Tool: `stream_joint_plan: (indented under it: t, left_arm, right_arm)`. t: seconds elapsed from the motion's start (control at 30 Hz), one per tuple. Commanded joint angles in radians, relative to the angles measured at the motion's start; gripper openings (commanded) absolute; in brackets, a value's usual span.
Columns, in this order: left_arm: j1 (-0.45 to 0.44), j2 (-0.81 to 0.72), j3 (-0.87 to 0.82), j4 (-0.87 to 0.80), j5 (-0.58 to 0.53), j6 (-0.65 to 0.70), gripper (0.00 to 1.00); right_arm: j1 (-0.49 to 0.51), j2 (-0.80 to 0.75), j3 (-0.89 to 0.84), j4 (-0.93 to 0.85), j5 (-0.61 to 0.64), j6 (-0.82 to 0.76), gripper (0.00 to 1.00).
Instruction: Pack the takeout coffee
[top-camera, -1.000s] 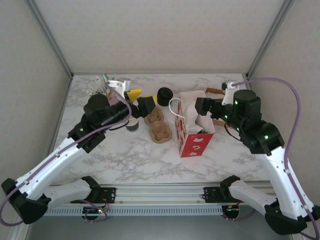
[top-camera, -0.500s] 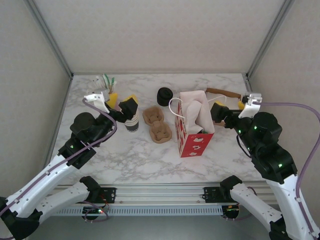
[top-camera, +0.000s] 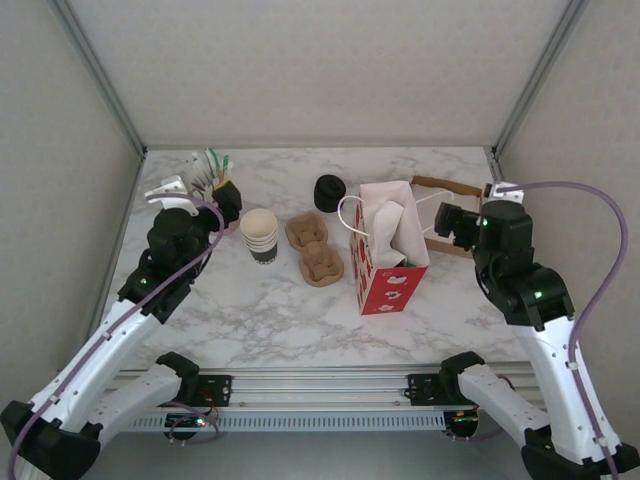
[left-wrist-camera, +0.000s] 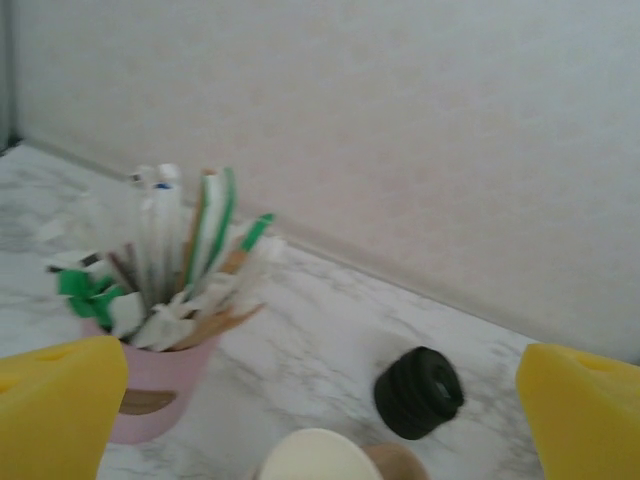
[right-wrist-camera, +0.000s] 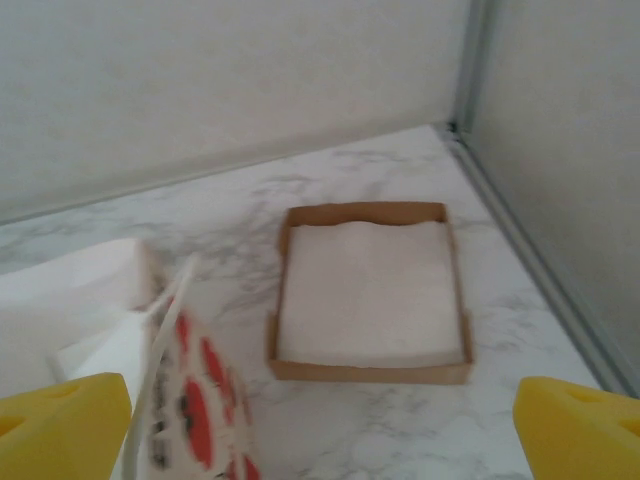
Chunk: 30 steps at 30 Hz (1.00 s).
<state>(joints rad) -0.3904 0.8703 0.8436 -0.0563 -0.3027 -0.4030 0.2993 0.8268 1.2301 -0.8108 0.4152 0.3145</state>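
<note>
The left gripper (top-camera: 224, 196) was wide open and held nothing. It hung above the back left part of the marble table (top-camera: 250, 320). Just behind it stood a pink pot (left-wrist-camera: 150, 405) full of straws and sticks. To its right stood a stack of paper cups (top-camera: 260, 236), then two brown cup holders (top-camera: 315, 250). A black stack of lids (top-camera: 329, 192) sat behind them. The right gripper (right-wrist-camera: 320, 425) was wide open too, with nothing in it. It hung by the red and white bag (top-camera: 385, 275), near a brown tray (right-wrist-camera: 370, 372) of napkins. White shapes stuck out of the bag's open top. I could not tell if the coffee cup was one of them
</note>
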Motion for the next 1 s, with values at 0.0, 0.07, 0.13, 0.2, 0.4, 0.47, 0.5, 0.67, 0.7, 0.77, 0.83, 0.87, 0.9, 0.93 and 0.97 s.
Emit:
stream_joint_plan:
  t: [0.0, 0.07, 0.13, 0.2, 0.4, 0.47, 0.5, 0.67, 0.7, 0.77, 0.83, 0.87, 0.9, 0.93, 0.97]
  left_arm:
    - [0.074, 0.005, -0.045, -0.024, 0.038, -0.029, 1.0]
    - [0.122, -0.004, -0.087, -0.004, 0.024, -0.044, 0.99]
    - [0.161, -0.023, -0.142, 0.026, 0.002, -0.06, 1.0]
    - [0.183, -0.048, -0.204, 0.066, -0.023, -0.066, 1.0]
    - [0.211, -0.074, -0.358, 0.193, -0.103, -0.009, 1.0]
    - [0.22, -0.07, -0.397, 0.226, -0.127, 0.011, 1.0]
    - [0.223, -0.068, -0.419, 0.245, -0.145, 0.018, 1.0]
    - [0.246, -0.061, -0.511, 0.367, -0.185, 0.07, 1.0]
    - [0.246, -0.059, -0.53, 0.408, -0.18, 0.101, 1.0]
    - [0.247, -0.056, -0.576, 0.515, -0.157, 0.17, 1.0]
    - [0.248, -0.058, -0.618, 0.594, -0.147, 0.228, 1.0]
    - [0.249, -0.056, -0.639, 0.633, -0.136, 0.253, 1.0]
    - [0.252, -0.054, -0.664, 0.681, -0.128, 0.275, 1.0]
    - [0.254, -0.049, -0.687, 0.728, -0.123, 0.288, 1.0]
    - [0.256, -0.04, -0.702, 0.762, -0.119, 0.298, 1.0]
  right_arm:
    - [-0.151, -0.006, -0.003, -0.017, -0.116, 0.037, 0.99]
    - [-0.241, -0.002, -0.039, -0.007, -0.184, 0.052, 0.99]
    - [-0.311, -0.009, -0.096, 0.021, -0.229, 0.067, 0.99]
    - [-0.364, -0.026, -0.172, 0.073, -0.268, 0.078, 0.99]
    - [-0.453, -0.107, -0.42, 0.261, -0.262, 0.122, 0.99]
    - [-0.454, -0.135, -0.487, 0.335, -0.231, 0.122, 0.99]
    - [-0.454, -0.149, -0.521, 0.369, -0.219, 0.12, 0.99]
    - [-0.453, -0.231, -0.722, 0.612, -0.204, 0.087, 0.99]
    - [-0.453, -0.251, -0.768, 0.675, -0.211, 0.081, 0.99]
    - [-0.453, -0.278, -0.865, 0.79, -0.234, 0.064, 0.99]
    - [-0.453, -0.278, -0.922, 0.865, -0.229, 0.052, 0.99]
    - [-0.453, -0.273, -0.939, 0.888, -0.223, 0.048, 0.99]
    - [-0.453, -0.266, -0.957, 0.914, -0.216, 0.045, 0.99]
    - [-0.453, -0.259, -0.977, 0.948, -0.21, 0.041, 0.99]
    - [-0.451, -0.254, -0.996, 0.978, -0.208, 0.036, 0.99]
